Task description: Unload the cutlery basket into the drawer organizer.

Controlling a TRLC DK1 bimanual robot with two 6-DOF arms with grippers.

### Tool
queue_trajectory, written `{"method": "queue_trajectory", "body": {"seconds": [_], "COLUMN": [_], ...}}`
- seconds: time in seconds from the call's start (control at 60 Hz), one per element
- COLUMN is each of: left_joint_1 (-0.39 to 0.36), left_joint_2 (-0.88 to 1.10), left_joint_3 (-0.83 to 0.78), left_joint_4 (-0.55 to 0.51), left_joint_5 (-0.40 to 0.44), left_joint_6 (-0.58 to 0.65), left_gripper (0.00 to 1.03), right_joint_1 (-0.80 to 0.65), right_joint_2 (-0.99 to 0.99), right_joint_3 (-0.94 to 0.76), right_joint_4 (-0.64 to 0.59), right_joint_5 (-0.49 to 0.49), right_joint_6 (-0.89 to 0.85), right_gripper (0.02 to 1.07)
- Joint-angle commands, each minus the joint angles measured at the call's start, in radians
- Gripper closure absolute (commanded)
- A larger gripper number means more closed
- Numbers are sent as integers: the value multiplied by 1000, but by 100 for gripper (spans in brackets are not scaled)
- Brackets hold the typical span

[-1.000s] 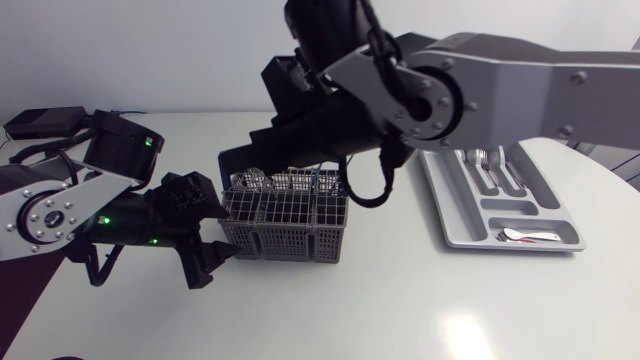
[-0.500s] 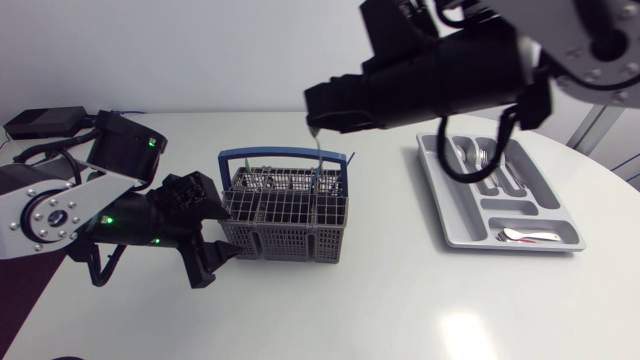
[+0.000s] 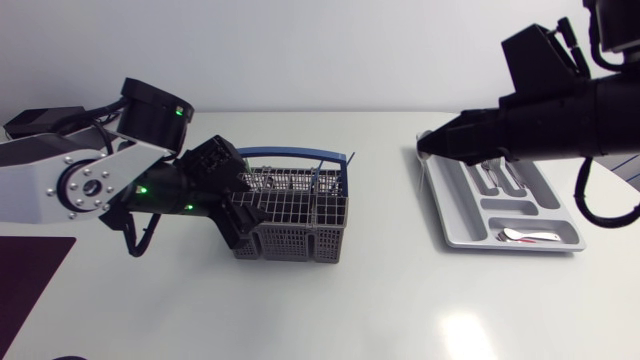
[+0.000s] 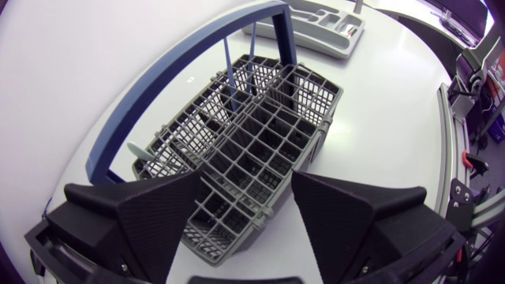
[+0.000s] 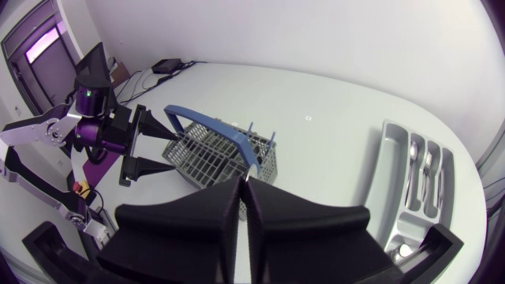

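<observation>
The grey wire cutlery basket (image 3: 300, 222) with its blue handle (image 3: 300, 155) stands mid-table and holds several pieces, some with blue handles (image 4: 233, 79). My left gripper (image 3: 243, 212) is open at the basket's left end; in the left wrist view its fingers (image 4: 134, 221) stand on either side of the basket's near corner (image 4: 237, 197). My right gripper (image 3: 430, 148) hangs over the left rim of the grey drawer organizer (image 3: 445, 215), shut on a thin silver piece of cutlery (image 3: 424, 172) that points down. The right wrist view shows that piece (image 5: 251, 170) at the gripper's (image 5: 245, 183) tips.
The organizer (image 5: 394, 138) holds several forks and spoons (image 3: 492, 176) in its far slots and several small pieces in the near cross slot. A dark mat (image 3: 30, 270) lies at the table's left front edge. A black box (image 3: 40, 121) sits at the far left.
My right arm has lifted the silver piece out of the basket and carried it right, to the organizer's left rim. My left gripper has moved right, up to the basket's left end.
</observation>
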Motion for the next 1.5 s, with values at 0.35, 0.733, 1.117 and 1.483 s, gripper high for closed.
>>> {"method": "queue_trajectory", "body": {"seconds": [0.35,0.733,1.117,1.483], "left_joint_1": [-51,-32,20,73], "left_joint_2": [191,72,-114,-186], "left_joint_3": [95,66,-44,-127], "left_joint_4": [66,52,23,-22], "left_joint_5": [-130,-139,-87,-53], "left_joint_6": [-108,-111,-67,2], "left_gripper": [82,82,81,82], "right_joint_1": [-419,-711,-735,-679], "right_joint_2": [-70,15,153,395], "right_joint_3": [-170,-216,-311,-371], "right_joint_4": [-15,13,240,510], "right_joint_5": [-196,-193,11,252], "right_joint_6": [-208,-453,-587,-633], "right_gripper": [101,101,101,101]}}
